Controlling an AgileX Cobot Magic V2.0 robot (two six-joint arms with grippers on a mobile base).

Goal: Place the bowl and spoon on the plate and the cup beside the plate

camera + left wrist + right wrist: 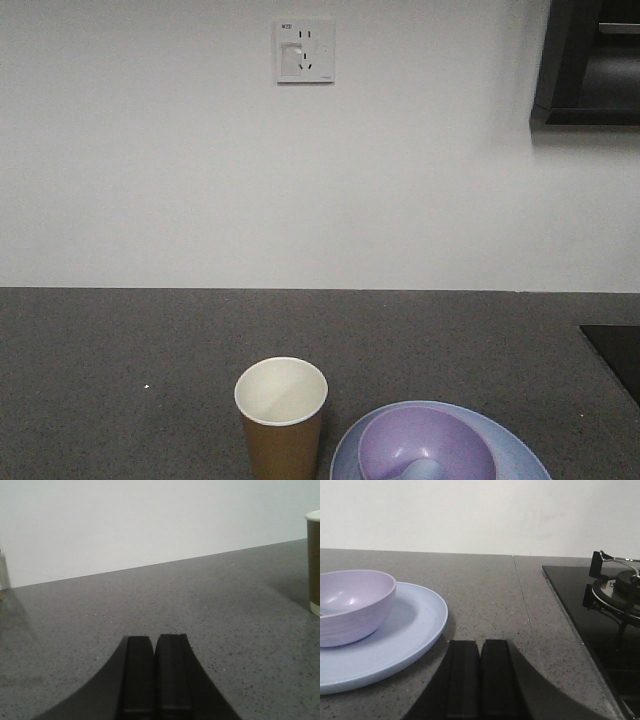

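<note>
The lavender bowl (425,437) stands on the pale blue plate (515,447) at the counter's front edge. A pale blue spoon (420,470) lies inside the bowl, partly cut off by the frame. Just left of the plate the brown paper cup (281,415) stands upright, apart from the rim. In the right wrist view my right gripper (480,641) is shut and empty, low over the counter just right of the plate (415,625) and bowl (352,607). My left gripper (154,637) is shut and empty too, well to the left of the cup (314,562).
A black gas hob (612,600) with a burner grate sits to the right of the plate. The dark speckled counter (150,340) runs back to a white wall carrying a socket (304,50). A dark cabinet (590,60) hangs at upper right.
</note>
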